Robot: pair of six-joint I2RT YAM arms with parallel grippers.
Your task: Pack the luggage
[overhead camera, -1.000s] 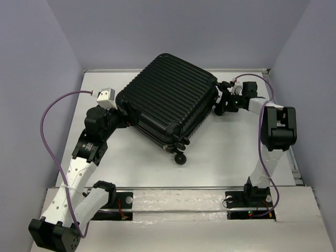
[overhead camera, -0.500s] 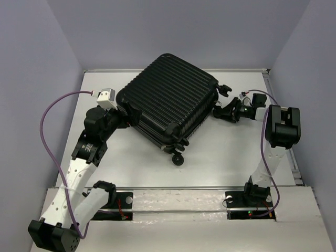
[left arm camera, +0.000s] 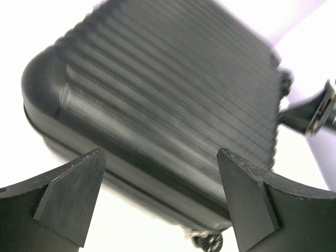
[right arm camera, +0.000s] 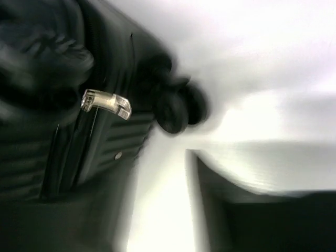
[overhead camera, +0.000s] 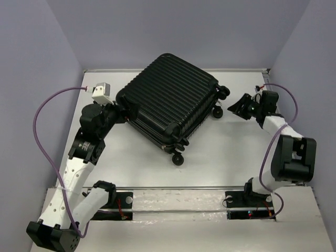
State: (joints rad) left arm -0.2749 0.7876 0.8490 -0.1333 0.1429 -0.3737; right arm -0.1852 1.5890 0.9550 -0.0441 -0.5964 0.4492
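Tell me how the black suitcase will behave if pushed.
The luggage has ribbed hard shells, so it should hold its shape rather than cave in. It lies flat on a broad shell, wheels pointing sideways, so it would likely slide or pivot, not roll. Being far bigger than the left gripper, it is probably heavy.

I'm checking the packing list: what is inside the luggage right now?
Nothing inside can be seen. The luggage lies shut on the table, showing only its ribbed shell and wheels. The closed shells cover any contents.
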